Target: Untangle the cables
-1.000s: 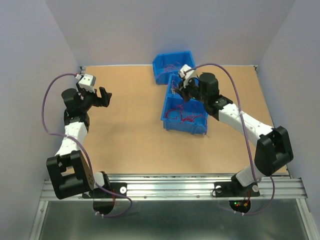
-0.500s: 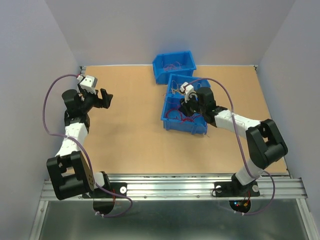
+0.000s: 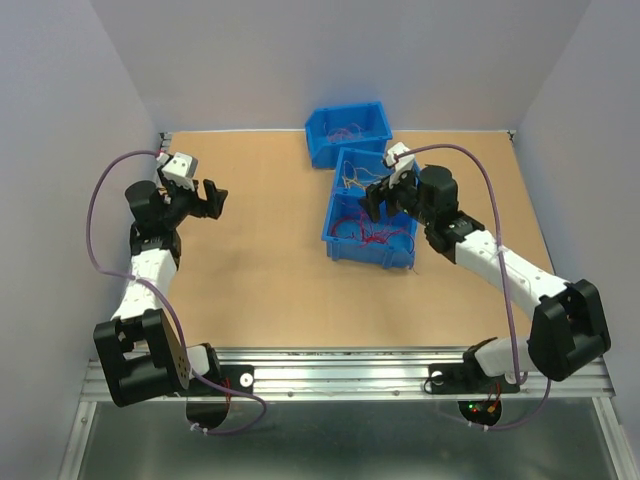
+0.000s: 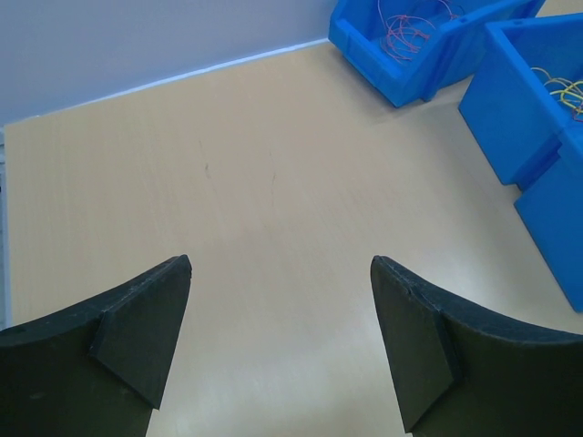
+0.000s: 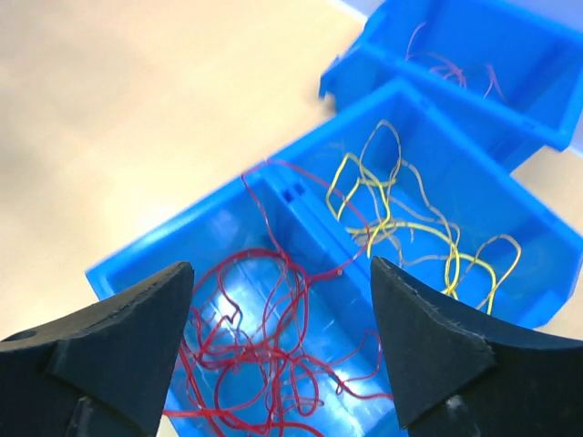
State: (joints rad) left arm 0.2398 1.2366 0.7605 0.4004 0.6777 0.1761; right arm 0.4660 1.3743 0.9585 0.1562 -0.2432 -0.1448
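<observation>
Red cables [image 5: 255, 355]: tangled in the near compartment of the divided blue bin [image 3: 372, 253], yellow cables [image 5: 410, 228] in its far one; right gripper [image 5: 281, 266] spread above it, empty; left gripper [image 4: 281, 264] spread, well left; we advise pinching one outlying loop.

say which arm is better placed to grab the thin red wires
Right. The right gripper hangs open over the thin red wires in the blue plastic bin; the left gripper sits open above the wooden tabletop, well away.
</observation>
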